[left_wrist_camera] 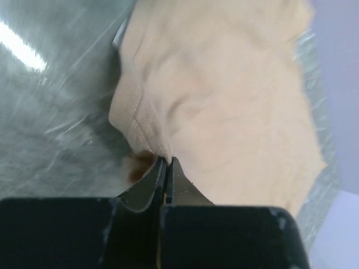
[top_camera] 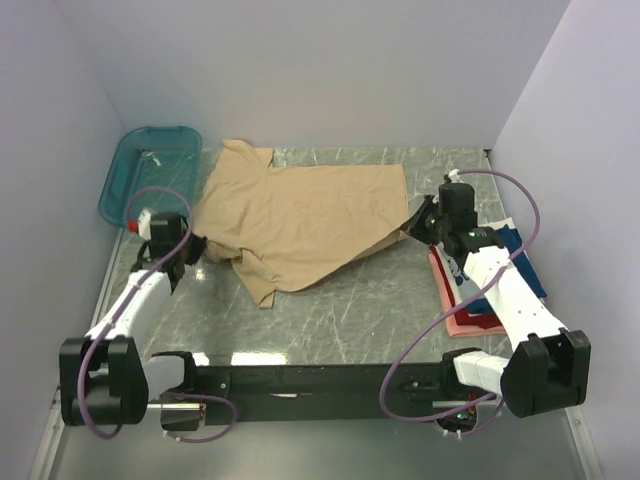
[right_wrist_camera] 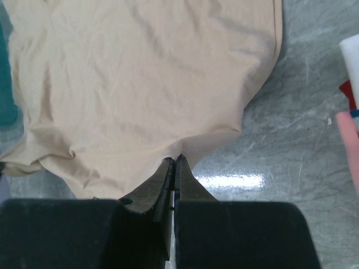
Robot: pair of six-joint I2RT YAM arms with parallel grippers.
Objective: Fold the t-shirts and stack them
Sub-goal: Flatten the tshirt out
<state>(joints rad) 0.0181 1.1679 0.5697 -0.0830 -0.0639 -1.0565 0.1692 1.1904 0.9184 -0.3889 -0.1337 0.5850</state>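
Tan t-shirt [top_camera: 300, 220] spread across middle of tabletop [top_camera: 340, 320]. Left pincer [top_camera: 195, 248] closed tight on stitched hem at shirt's left edge. Right pincer [top_camera: 412, 228] pinched together at shirt's right edge, cloth apparently caught between tips. Folded shirts [top_camera: 462, 318], navy, red and pink, stacked beneath right arm. Teal basket [top_camera: 150, 170] in far-left corner.

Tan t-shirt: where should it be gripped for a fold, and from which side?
Grip its opposite ends, each from the outside, low over the table. The tan t-shirt lies mostly flat, so only edges offer a lip to pinch: the stitched edge at its left end, where the left gripper is shut on it, and the near right corner, where the right gripper is shut.
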